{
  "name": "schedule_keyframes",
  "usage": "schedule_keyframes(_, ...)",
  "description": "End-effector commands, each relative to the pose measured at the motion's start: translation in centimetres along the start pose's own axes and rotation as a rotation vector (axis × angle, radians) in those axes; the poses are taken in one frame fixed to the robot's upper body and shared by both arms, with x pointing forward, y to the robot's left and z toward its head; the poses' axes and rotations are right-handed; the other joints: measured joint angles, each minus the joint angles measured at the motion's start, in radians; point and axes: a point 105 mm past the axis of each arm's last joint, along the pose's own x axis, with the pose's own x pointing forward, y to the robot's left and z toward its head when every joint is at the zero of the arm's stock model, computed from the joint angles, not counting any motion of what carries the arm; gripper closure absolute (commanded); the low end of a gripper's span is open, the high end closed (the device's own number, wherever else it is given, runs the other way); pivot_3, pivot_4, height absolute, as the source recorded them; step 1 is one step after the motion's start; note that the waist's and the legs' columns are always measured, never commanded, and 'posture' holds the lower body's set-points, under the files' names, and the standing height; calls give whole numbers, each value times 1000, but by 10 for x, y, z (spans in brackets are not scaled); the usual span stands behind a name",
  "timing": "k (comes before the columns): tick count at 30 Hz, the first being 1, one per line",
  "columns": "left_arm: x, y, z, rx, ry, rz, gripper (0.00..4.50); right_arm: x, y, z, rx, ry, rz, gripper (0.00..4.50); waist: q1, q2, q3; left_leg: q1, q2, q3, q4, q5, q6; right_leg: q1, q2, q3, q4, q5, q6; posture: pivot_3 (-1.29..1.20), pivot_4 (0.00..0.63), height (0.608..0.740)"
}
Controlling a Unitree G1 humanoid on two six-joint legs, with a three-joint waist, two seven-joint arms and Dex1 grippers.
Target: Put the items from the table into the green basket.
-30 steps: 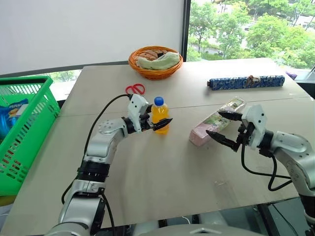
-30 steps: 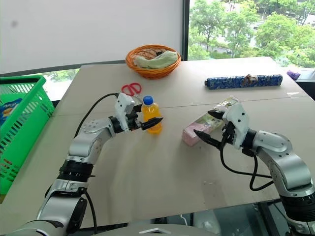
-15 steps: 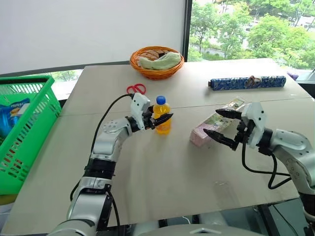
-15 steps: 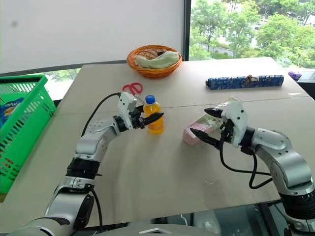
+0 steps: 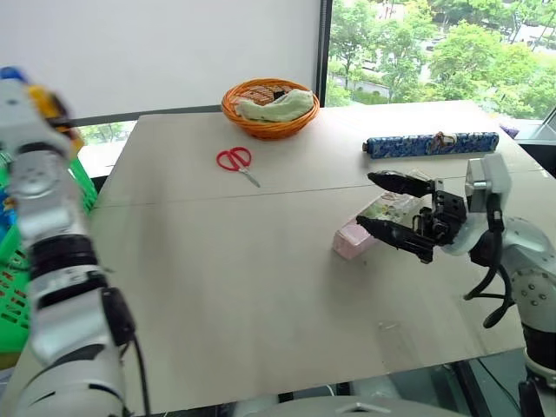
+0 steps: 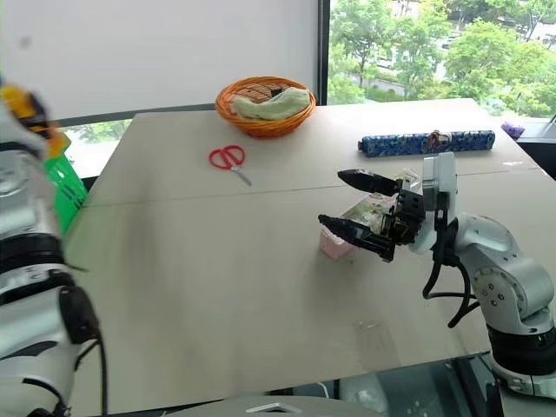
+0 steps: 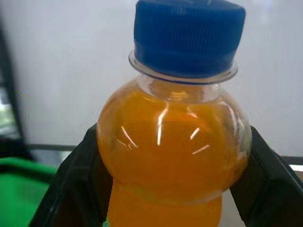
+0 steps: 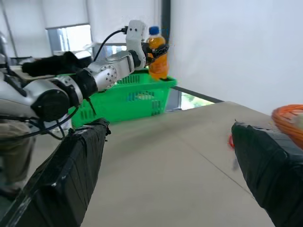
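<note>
While the left gripper (image 7: 165, 189) holds the bottle (image 7: 173, 137) upright, its black fingers (image 7: 71, 184) press the orange body on both sides below the blue cap. Right wrist view puts that bottle above the basket (image 8: 135, 97), over its rim. Head views show the left arm raised at the far left edge, basket green behind it.

Right gripper (image 5: 395, 208) hangs well above the table (image 5: 234, 278), fingers spread wide and empty. No finger touches the packet. Packet lies flat, pink end toward the table's middle.

Scissors (image 5: 236, 161) lie flat and alone on the far half of the table, beyond the seam, handles away from the robot.

Other things: orange wicker basket (image 5: 268, 109) with a pale cloth in it at the far edge; long blue patterned roll (image 5: 432, 144) on the right, behind the packet. Neither lies between the gripper and the packet. Open table separates scissors and packet.
</note>
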Motion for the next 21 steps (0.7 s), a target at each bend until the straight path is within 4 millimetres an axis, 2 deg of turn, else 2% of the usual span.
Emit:
schedule_keyframes(1,3,72,37,96,-126,232,1882,2,2,16,-26,-38,49,0,12,-8,-2,0,0,0,0,0,0,0,0,0,0,0,0,-100,0,740)
schedule_keyframes(3,2,87,28,156,-81,257,1882,5,2,16,-19,-40,66,0,33,-15,-5,0,0,0,0,0,-1,-1,-1,-1,0,0,0,-90,0,740)
schedule_keyframes(5,1,89,16,166,-33,243,1882,8,2,15,-20,-39,76,0,56,-18,-8,0,0,-1,0,-1,-2,-1,-3,-3,0,0,0,-78,0,740)
schedule_keyframes(7,0,82,6,173,-4,205,833,10,1,15,-24,-38,79,0,78,-19,-8,0,-2,-1,0,-3,-6,0,-7,-6,1,0,0,-70,0,740)
schedule_keyframes(9,0,69,-4,154,28,142,49,11,-1,15,-30,-37,77,0,95,-21,-10,0,-3,-1,1,-2,-7,0,-8,-7,1,0,-1,-70,0,740)
schedule_keyframes(13,2,48,-14,129,66,60,49,13,-3,14,-44,-26,59,0,102,-21,-11,0,-3,-1,0,-2,-8,1,-10,-8,1,0,-1,-77,0,740)
schedule_keyframes(17,6,29,-9,46,48,-7,49,11,-7,7,-70,10,9,0,81,-22,-11,0,-3,-1,-1,-2,-8,-1,-10,-8,1,0,-1,-94,0,740)
schedule_keyframes(19,8,2,8,-51,-11,-121,49,5,-12,3,-84,38,-37,0,77,-21,-11,0,-3,-1,-1,-2,-8,-1,-10,-9,1,0,-1,-100,0,740)
schedule_keyframes(21,5,-40,25,-119,-65,-299,49,-3,-21,-1,-103,68,-104,0,76,-21,-11,0,-3,0,-1,-2,-7,-2,-10,-10,1,0,-1,-108,0,740)
